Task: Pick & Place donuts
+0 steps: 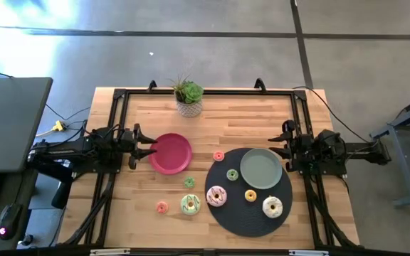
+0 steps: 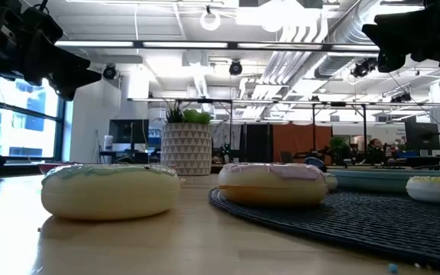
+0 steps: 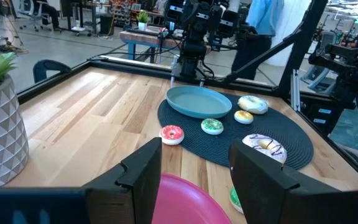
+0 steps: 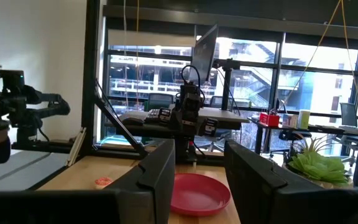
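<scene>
Several toy ring donuts lie on the table. On the dark round mat [image 1: 249, 213] are the pink frosted donut [image 1: 216, 195], the white one [image 1: 272, 207], a tiny yellow one [image 1: 250, 195] and a tiny green one [image 1: 232, 174]. On the bare wood lie the pale green donut [image 1: 190, 205], the tiny orange one [image 1: 161, 207], the tiny red one [image 1: 218, 156] and another small green one [image 1: 188, 183]. My left gripper [image 1: 144, 149] hangs open at the magenta plate's [image 1: 171, 153] left rim. My right gripper [image 1: 280, 149] hangs open just right of the grey-green plate [image 1: 260, 168].
A potted plant [image 1: 188, 98] stands at the middle of the far edge. A black frame [image 1: 205, 92] runs around the tabletop. Bare wood shows between the plant and the plates. A person [image 3: 263, 18] stands beyond the table's right side.
</scene>
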`<move>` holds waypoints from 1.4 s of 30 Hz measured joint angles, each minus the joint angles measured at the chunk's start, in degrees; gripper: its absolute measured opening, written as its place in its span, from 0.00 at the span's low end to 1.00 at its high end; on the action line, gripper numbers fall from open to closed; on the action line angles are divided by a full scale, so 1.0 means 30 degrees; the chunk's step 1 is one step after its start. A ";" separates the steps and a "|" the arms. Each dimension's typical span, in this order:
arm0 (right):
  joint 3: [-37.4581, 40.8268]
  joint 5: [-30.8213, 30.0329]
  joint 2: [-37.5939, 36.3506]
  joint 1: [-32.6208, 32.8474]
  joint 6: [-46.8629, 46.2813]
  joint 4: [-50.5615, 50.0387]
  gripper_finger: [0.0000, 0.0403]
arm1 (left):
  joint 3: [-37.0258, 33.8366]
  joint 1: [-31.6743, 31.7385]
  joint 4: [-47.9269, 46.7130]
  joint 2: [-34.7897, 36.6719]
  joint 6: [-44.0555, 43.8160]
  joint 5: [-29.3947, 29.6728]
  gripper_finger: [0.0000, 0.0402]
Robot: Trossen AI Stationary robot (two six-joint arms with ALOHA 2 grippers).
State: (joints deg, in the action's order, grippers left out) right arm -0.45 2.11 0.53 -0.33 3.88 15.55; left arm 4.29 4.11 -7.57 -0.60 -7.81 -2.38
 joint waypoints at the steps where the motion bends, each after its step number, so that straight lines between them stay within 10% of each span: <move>1: 0.0001 0.0000 0.0001 0.0005 0.0000 -0.0006 0.32 | 0.0000 0.0002 0.0000 0.0002 0.0000 -0.0003 0.45; 28: -0.0005 0.0000 -0.0005 0.0004 0.0000 -0.0005 0.32 | 0.0039 -0.0005 0.0347 0.0000 -0.3476 0.0475 0.45; 42: -0.0002 -0.0543 0.0028 0.0005 -0.0299 0.0137 0.32 | 0.7496 -0.0005 -0.5972 -0.4858 -0.1974 -0.0901 0.45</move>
State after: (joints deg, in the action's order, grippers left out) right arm -0.46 0.48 0.61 -0.32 2.98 15.96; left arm 26.78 4.10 -25.49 -15.17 -13.74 -5.08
